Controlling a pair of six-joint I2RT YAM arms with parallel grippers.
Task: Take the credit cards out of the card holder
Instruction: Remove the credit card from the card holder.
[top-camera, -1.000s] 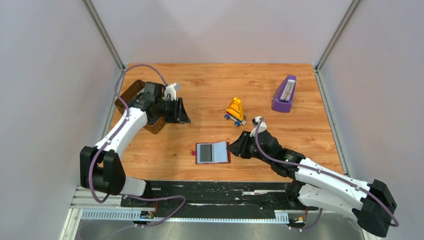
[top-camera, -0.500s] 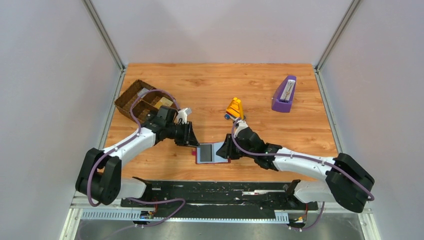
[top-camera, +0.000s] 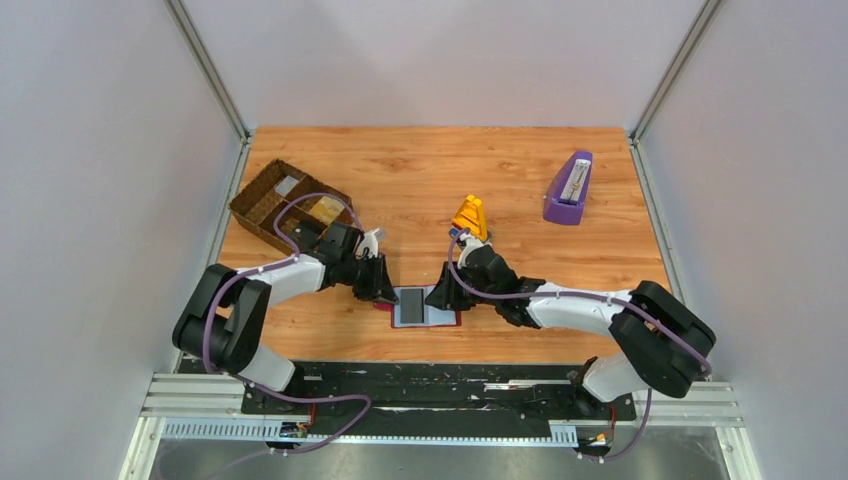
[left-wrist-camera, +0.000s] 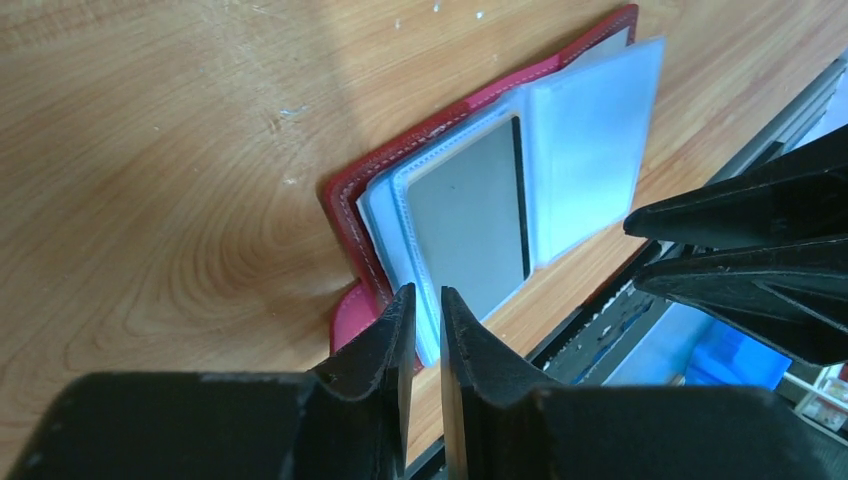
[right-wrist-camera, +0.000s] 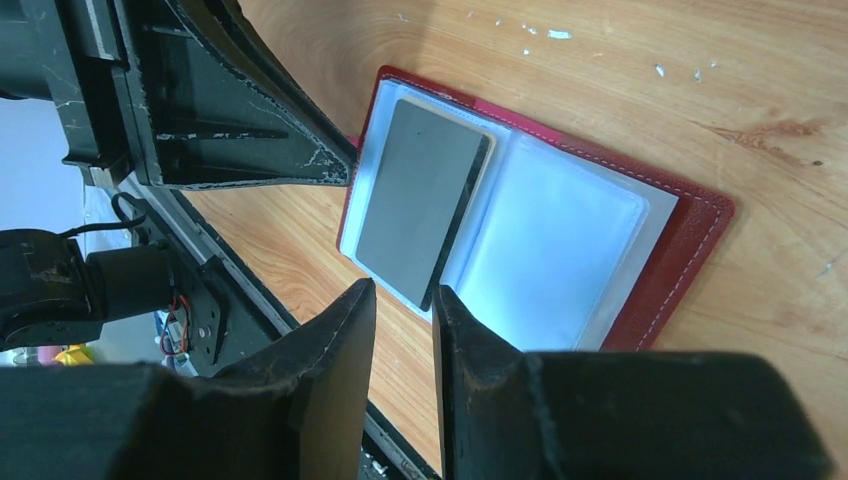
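Note:
The dark red card holder (top-camera: 440, 319) lies open near the table's front edge. A grey credit card (top-camera: 410, 305) sits in its left sleeve. My left gripper (top-camera: 388, 293) is at the holder's left edge and my right gripper (top-camera: 440, 298) over its right page. In the left wrist view the left gripper (left-wrist-camera: 423, 300) hovers by the snap tab (left-wrist-camera: 355, 312) and sleeve edge, its jaws a narrow slit apart with nothing between them. The right gripper (right-wrist-camera: 402, 302) is narrowly open at the corner of the grey card (right-wrist-camera: 420, 210). The sleeve (right-wrist-camera: 550, 260) beside the card looks empty.
A brown wicker basket (top-camera: 270, 200) stands at the back left. An orange and yellow toy (top-camera: 470, 218) sits just behind the right gripper, and a purple wedge stand (top-camera: 568, 190) at the back right. The black rail (top-camera: 430, 375) runs just in front of the holder.
The left arm swung from the basket down to the holder's left edge, its jaws narrowing. The right arm slid left from the holder's right edge onto its right page.

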